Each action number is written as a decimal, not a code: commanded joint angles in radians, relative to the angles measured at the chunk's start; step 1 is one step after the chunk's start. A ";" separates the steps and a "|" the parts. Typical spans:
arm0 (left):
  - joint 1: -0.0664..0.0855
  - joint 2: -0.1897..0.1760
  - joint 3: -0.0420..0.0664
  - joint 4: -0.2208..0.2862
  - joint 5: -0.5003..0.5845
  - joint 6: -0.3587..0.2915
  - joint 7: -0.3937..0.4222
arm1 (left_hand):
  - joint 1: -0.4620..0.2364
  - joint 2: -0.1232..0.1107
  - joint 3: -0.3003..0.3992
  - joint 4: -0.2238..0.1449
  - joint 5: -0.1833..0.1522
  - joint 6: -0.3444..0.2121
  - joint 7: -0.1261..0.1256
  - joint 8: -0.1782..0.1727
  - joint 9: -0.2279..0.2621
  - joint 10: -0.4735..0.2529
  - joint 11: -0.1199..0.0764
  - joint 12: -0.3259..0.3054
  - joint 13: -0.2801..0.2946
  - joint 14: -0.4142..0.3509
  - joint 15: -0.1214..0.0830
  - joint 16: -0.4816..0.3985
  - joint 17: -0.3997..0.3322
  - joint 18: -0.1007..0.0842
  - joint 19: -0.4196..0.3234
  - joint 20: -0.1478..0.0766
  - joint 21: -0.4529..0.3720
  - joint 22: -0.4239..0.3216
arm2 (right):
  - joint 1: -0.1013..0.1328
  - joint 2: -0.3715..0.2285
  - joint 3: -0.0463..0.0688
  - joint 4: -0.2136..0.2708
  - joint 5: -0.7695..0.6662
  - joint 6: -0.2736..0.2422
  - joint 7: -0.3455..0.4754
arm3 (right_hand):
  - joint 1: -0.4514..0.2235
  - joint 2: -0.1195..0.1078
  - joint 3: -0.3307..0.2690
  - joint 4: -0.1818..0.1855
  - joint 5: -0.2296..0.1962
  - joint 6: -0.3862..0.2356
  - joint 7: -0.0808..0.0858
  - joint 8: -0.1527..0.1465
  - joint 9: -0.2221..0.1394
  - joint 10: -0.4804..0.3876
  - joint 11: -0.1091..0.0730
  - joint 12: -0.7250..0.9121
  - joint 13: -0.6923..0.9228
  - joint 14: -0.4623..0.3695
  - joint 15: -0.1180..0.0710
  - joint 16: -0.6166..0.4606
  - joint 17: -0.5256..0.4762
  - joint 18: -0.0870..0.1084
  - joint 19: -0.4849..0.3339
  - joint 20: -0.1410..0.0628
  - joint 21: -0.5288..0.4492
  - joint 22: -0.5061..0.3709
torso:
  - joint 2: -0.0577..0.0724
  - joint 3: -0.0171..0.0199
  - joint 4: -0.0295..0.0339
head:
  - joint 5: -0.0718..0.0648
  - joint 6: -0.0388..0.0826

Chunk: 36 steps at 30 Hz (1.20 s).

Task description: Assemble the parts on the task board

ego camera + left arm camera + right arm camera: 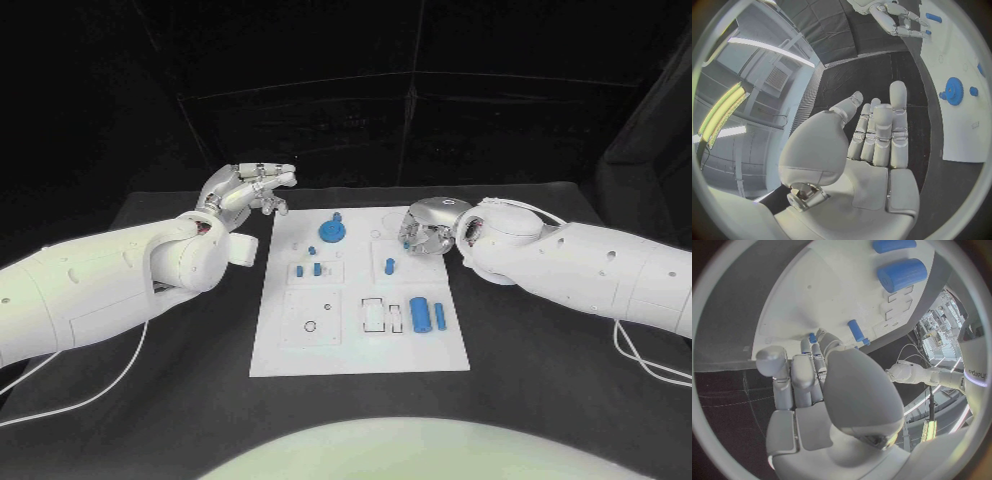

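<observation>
Both hands [248, 187] [428, 227] at task board [361, 345], empty

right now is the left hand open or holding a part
Open. The left hand shows a bare palm with fingers extended, nothing in them, beside the task board.

Two bulky white arms, smooth-shelled, dotted with small dark screw holes. Left arm [101, 285] swelling to a rounded wrist housing; right arm [606, 270] likewise. Thin white cables looping from under each forearm, another arching over the right wrist. Silver many-fingered left hand [248, 188] and right hand [430, 226], metallic, segmented, with pale smooth finger pads [898, 95] and palm panels. Glimpses of bare metal fittings at the thumb base.
</observation>
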<state>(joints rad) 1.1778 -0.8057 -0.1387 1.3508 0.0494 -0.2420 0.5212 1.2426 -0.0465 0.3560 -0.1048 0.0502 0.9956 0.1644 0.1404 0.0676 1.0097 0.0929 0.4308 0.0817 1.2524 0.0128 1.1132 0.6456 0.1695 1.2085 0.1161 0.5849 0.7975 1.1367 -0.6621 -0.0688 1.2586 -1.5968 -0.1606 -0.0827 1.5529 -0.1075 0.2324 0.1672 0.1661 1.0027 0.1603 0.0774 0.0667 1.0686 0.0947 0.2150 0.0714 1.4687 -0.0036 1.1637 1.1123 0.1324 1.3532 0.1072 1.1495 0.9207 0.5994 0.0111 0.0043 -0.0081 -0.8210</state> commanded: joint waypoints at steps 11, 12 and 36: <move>0.001 -0.004 0.001 0.003 0.011 0.030 -0.002 | -0.007 0.006 -0.009 0.001 -0.001 0.008 -0.001 0.004 0.001 -0.004 0.002 0.007 0.000 -0.012 0.001 -0.008 -0.013 0.013 -0.005 -0.001 -0.007 -0.005 | -0.004 0.022 0.000 -0.015 -0.022 0.045 -0.015 | -0.014 0.032 0.065 -0.001 -0.034 0.039 -0.005 0.000 0.003 0.040 -0.007 -0.014 -0.009 0.027 0.005 0.010 -0.001 -0.016 0.017 -0.003 0.027 0.027 | -0.001 -0.0008 0.0003 | -0.005 0.000; 0.001 -0.004 0.001 0.003 0.011 0.031 -0.003 | -0.006 0.007 -0.009 0.001 -0.001 0.009 -0.002 0.004 0.001 -0.004 0.002 0.008 0.000 -0.012 0.001 -0.009 -0.015 0.013 -0.005 -0.001 -0.007 -0.006 | -0.004 0.024 0.000 -0.016 -0.022 0.048 -0.019 | -0.016 0.033 0.069 -0.001 -0.036 0.040 -0.005 -0.001 0.003 0.041 -0.007 -0.016 -0.010 0.028 0.005 0.010 -0.001 -0.016 0.018 -0.003 0.027 0.028 | 0.000 -0.0006 0.0005 | -0.005 -0.001; 0.002 -0.008 0.001 0.003 0.011 0.036 -0.038 | 0.015 0.015 -0.008 -0.009 -0.001 0.008 -0.001 0.005 0.000 -0.013 0.001 0.013 -0.001 -0.019 0.000 -0.013 -0.031 0.014 -0.003 -0.003 -0.015 -0.015 | -0.014 0.033 0.000 0.001 -0.113 0.058 -0.104 | -0.044 0.026 0.208 -0.078 -0.060 0.097 -0.012 -0.003 0.004 0.102 -0.018 -0.055 -0.007 0.030 -0.008 0.033 -0.002 -0.023 0.033 -0.015 0.063 0.072 | -0.001 -0.0005 -0.0010 | -0.007 -0.007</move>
<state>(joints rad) 1.1777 -0.8130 -0.1389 1.3518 0.0560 -0.2205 0.4917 1.2539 -0.0351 0.3480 -0.1076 0.0502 0.9991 0.1607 0.1403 0.0678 1.0029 0.0937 0.4375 0.0816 1.2382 0.0126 1.1033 0.6158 0.1694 1.2086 0.1161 0.5767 0.7841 1.1303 -0.6279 -0.0628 1.2587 -1.6846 -0.1259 -0.1645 1.5155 -0.0816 0.4345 0.0892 0.0991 1.0948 0.1484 0.0774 0.0715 1.1617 0.0769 0.1624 0.0637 1.4686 -0.0037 1.1905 1.1107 0.1160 1.3797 0.0946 1.2101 0.9916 0.5994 0.0110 0.0034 -0.0128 -0.8274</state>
